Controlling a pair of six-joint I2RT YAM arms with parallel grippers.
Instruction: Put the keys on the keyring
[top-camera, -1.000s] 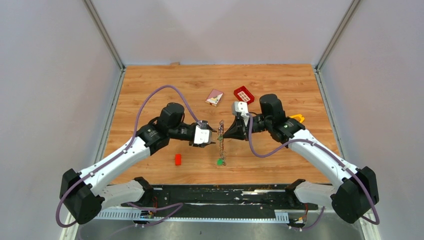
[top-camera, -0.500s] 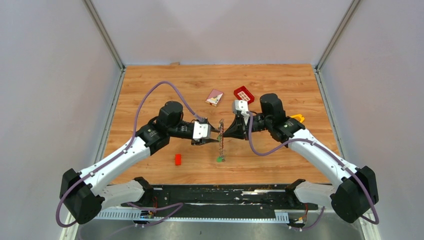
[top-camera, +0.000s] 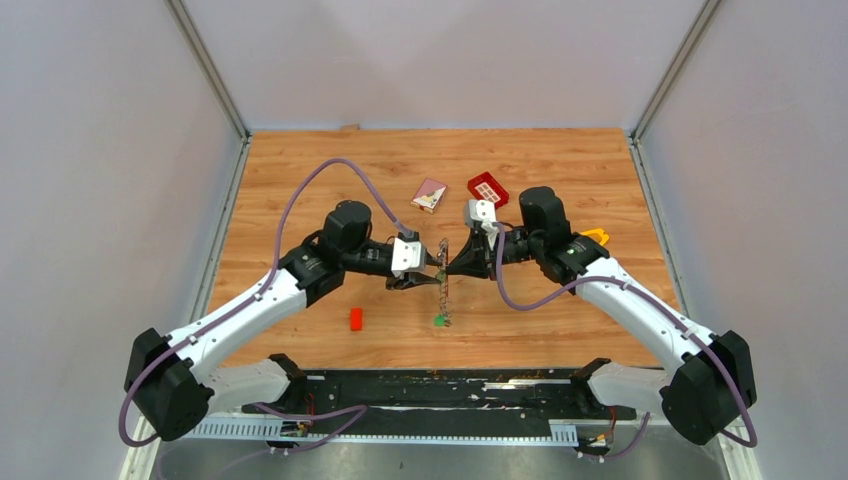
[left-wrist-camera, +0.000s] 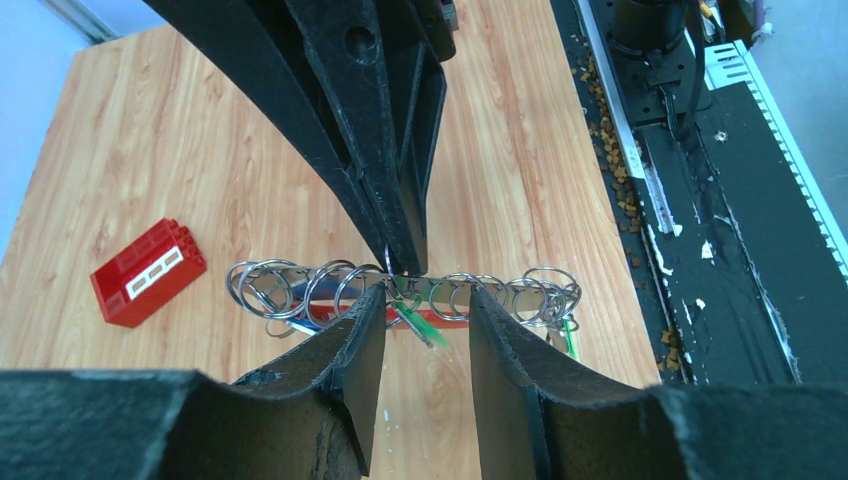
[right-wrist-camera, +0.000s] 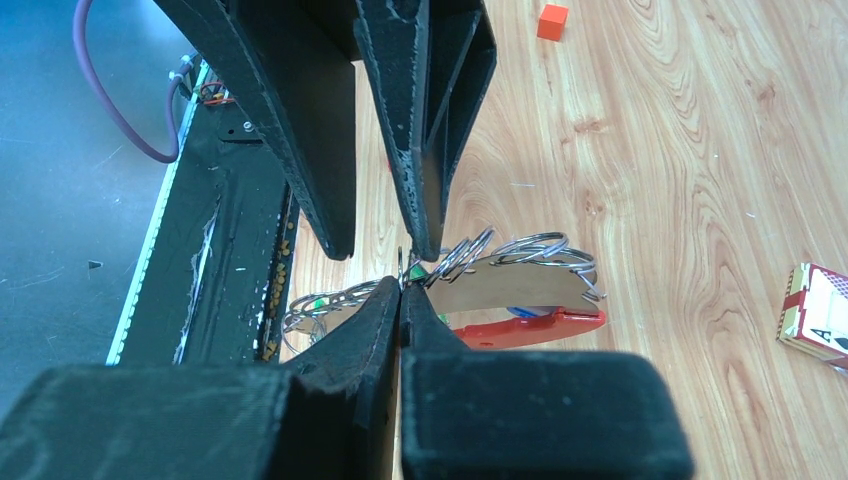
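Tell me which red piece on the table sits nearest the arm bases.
The small plain red block, alone left of the keyring; the red gridded tray sits much farther back.

The small red-and-white cardboard box (right-wrist-camera: 815, 312), lying on the wooden table (right-wrist-camera: 700, 150) at the right edge of the right wrist view, bears one dark character that looks like the letter A. Its other markings are too small to read.

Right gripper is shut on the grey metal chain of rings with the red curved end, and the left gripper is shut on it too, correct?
No. The right gripper is shut on the grey metal chain of rings, but the left gripper is open: the left wrist view shows its fingers apart.
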